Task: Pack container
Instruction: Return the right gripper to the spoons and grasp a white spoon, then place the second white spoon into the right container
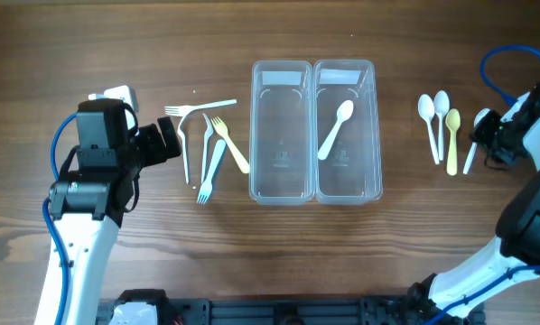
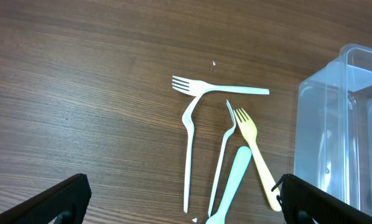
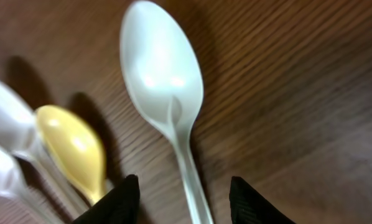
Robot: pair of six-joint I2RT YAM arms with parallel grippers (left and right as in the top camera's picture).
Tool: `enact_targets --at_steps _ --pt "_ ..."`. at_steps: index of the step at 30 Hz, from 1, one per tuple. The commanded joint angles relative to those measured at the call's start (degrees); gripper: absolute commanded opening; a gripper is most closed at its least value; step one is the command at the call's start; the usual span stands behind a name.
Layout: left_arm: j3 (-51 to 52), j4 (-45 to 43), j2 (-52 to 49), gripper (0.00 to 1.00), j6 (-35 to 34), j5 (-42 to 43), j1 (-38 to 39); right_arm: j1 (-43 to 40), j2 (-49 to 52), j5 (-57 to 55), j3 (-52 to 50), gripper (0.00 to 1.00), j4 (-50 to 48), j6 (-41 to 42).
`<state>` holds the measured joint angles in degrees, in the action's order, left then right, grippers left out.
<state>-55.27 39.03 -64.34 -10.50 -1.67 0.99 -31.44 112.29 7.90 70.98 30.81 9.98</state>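
Note:
Two clear containers stand side by side mid-table, the left one [image 1: 281, 131] empty, the right one [image 1: 347, 171] holding a white spoon [image 1: 336, 129]. Several forks lie left of them: white ones [image 1: 200, 107], a yellow one [image 1: 231, 146] and a light blue one [image 1: 211, 167]. My left gripper [image 1: 175, 142] is open above the forks [image 2: 189, 149], fingers wide apart [image 2: 186, 205]. Several spoons lie at the right, among them a yellow one [image 1: 451, 140]. My right gripper [image 1: 487, 135] is open, its fingers [image 3: 186, 199] straddling the handle of a white spoon [image 3: 164, 74].
In the left wrist view the left container's wall [image 2: 341, 124] is at the right edge, close to the yellow fork [image 2: 254, 149]. In the right wrist view the yellow spoon [image 3: 71, 149] lies just left of the left finger. A blue cable [image 1: 514, 54] loops at the far right.

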Motion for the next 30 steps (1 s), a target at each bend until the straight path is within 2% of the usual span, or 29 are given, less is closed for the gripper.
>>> enact_targets --at_steps 1,2,4,8,12,17,23,30 --pt "-1.3 -0.2 -0.1 1.0 1.3 -0.4 -0.4 0.1 2.0 0.4 0.5 0.45 -0.4 0.1" --pt "-1.3 -0.2 -0.1 1.0 1.3 -0.4 -0.4 0.1 2.5 0.4 0.5 0.44 -0.4 0.0" --pt "-1.3 -0.2 -0.1 1.0 1.3 -0.4 -0.4 0.1 2.7 0.4 0.5 0.35 -0.3 0.1" --pt "-1.3 -0.2 -0.1 1.0 1.3 -0.4 -0.4 0.1 2.7 0.4 0.5 0.23 0.6 0.0" --pt "-1.3 -0.2 -0.1 1.0 1.3 -0.4 -0.4 0.1 2.7 -2.0 0.5 0.17 2.8 0.1" --pt "-1.3 -0.2 -0.1 1.0 1.3 -0.4 -0.4 0.1 2.7 -2.5 0.5 0.11 4.3 0.1" --pt "-1.3 -0.2 -0.1 1.0 1.3 -0.4 -0.4 0.1 2.7 -8.3 0.5 0.05 7.0 0.7" --pt "-1.3 -0.2 -0.1 1.0 1.3 -0.4 -0.4 0.1 -2.5 2.3 3.2 0.04 9.7 2.3"
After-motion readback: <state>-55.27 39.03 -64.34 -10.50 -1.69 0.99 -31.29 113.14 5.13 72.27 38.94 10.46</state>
